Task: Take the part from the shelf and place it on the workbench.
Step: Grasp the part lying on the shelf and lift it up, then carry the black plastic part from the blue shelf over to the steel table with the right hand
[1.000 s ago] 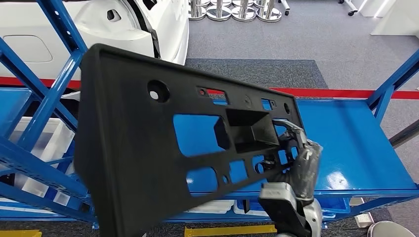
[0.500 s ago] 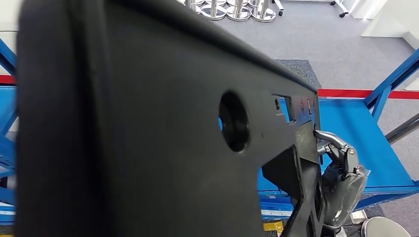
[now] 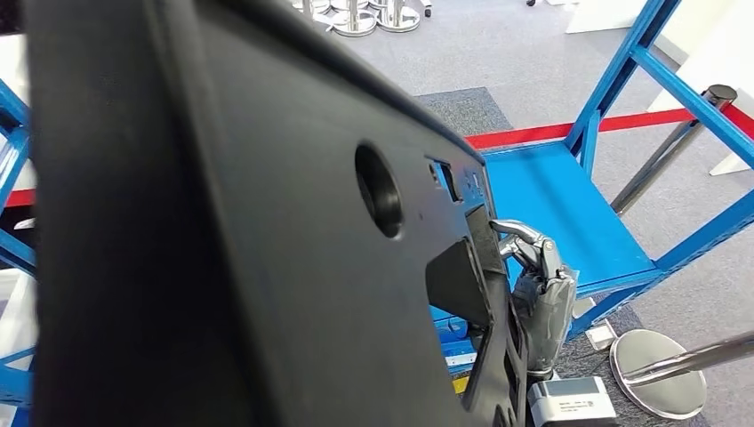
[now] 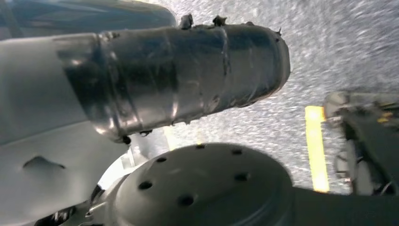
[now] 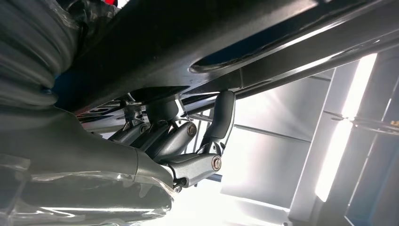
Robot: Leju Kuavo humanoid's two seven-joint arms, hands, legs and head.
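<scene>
Part: large black plastic part (image 3: 231, 231), close to the head camera, tilted, with a round hole and cut-outs, held off the shelf.
Right hand: the right hand (image 3: 538, 285) grips the part's edge, fingers (image 5: 221, 117) hooked over its rim.
Left hand: the left hand (image 4: 188, 75) is blurred against grey floor; whether it is spread or curled cannot be told.
Shelf: blue shelf (image 3: 551, 200) just beyond the right hand, its board bare.
Floor: a chrome stanchion base (image 3: 658, 369) beside the right hand, red barrier belt (image 3: 569, 129) past the shelf.

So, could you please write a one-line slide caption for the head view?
Right hand holds the large black plastic part close to the camera, beside the blue shelf.
</scene>
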